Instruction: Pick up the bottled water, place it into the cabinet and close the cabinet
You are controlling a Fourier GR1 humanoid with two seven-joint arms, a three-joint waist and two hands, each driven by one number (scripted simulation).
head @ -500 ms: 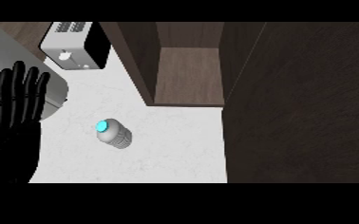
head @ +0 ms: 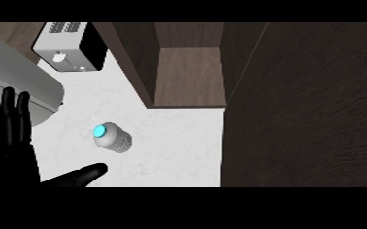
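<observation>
Seemingly untouched, bottled water (head: 112,137) stands just right of open left hand (head: 20,148).

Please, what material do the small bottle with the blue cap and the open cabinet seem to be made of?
The small pale grey bottle with a glowing blue cap looks like translucent plastic, judging by its ribbed, slightly shiny body. The dark brown open cabinet looks like matte wood or wood laminate, with faint grain showing on its inner shelf.

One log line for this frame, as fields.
phase: pre-grasp | left hand: open, at left edge, thumb toward bottle | bottled water: on counter, untouched | cabinet: open | right hand: out of view
</observation>
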